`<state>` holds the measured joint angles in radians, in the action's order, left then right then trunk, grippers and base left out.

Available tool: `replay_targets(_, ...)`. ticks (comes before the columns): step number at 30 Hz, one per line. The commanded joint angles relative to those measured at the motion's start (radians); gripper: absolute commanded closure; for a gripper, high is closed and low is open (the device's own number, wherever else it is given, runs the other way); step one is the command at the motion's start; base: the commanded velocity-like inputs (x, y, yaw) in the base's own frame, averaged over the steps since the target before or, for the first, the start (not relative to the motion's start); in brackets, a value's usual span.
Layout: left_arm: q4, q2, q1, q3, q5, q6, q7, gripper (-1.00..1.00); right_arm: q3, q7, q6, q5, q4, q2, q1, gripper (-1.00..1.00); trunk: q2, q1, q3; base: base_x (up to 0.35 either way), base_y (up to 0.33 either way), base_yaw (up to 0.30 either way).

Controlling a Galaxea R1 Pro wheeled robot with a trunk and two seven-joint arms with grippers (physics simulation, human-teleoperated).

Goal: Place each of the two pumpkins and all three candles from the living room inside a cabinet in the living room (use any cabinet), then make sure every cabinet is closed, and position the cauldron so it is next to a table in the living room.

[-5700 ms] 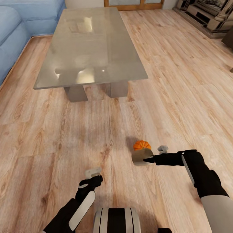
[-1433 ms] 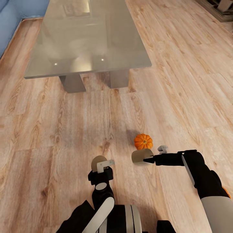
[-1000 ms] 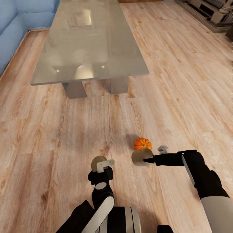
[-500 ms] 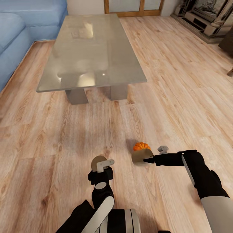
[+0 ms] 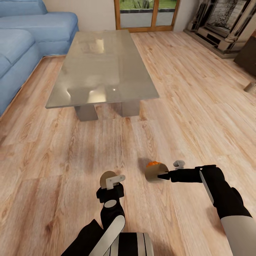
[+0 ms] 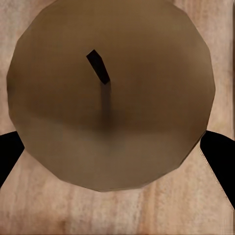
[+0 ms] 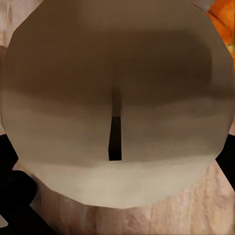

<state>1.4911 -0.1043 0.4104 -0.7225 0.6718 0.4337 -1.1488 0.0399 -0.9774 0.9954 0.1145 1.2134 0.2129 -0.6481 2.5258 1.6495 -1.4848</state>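
Observation:
My right gripper [image 5: 167, 171] is shut on a stubby greyish candle [image 5: 155, 172], held just above the floor. In the right wrist view that candle [image 7: 115, 103] faces me end-on with its dark wick. An orange pumpkin [image 5: 153, 164] lies on the floor just beyond it, mostly hidden by the candle; its edge [image 7: 223, 19] peeks past the rim. My left gripper [image 5: 111, 181] is shut on a second candle [image 5: 107, 177], seen end-on in the left wrist view [image 6: 110, 93] between black fingers [image 6: 220, 156]. The glass-topped coffee table [image 5: 103, 64] stands ahead.
A blue sofa [image 5: 21, 46] runs along the left, close to the table. A stone fireplace [image 5: 227, 25] and a dark piece of furniture [image 5: 249, 57] are at the far right. A wood-framed glass door [image 5: 147, 14] is at the back. Open wooden floor lies between me and the table.
The head camera has tilted up, bringing more of the sofa, door and fireplace into view. Since the oldest frame my left arm has moved right and inward with its candle. The right arm is unchanged.

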Motion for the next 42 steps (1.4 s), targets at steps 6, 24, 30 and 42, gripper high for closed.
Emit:
replay_targets(6,0.0,0.001,0.0,0.021,0.002,0.001,0.018,1.0,0.0,0.0,0.0,0.001,-0.001,-0.001,0.002,1.0,-0.001,-0.003,0.024,0.0,0.0,-0.04)
replay_targets(24,-0.001,0.002,-0.001,0.028,0.002,0.002,0.031,1.0,0.0,0.0,-0.001,0.001,-0.003,-0.001,0.002,1.0,-0.006,-0.011,0.106,0.0,0.0,-0.255)
replay_targets(30,-0.001,0.002,-0.001,0.028,0.002,0.002,0.031,1.0,0.0,0.001,-0.001,0.001,-0.003,-0.001,0.002,1.0,-0.007,-0.013,0.133,0.0,0.0,-0.261)
replay_targets(42,-0.001,0.002,-0.001,0.028,0.002,0.002,0.031,1.0,0.0,0.001,-0.001,0.001,-0.003,-0.001,0.002,1.0,-0.01,-0.019,0.188,0.0,0.0,-0.261)
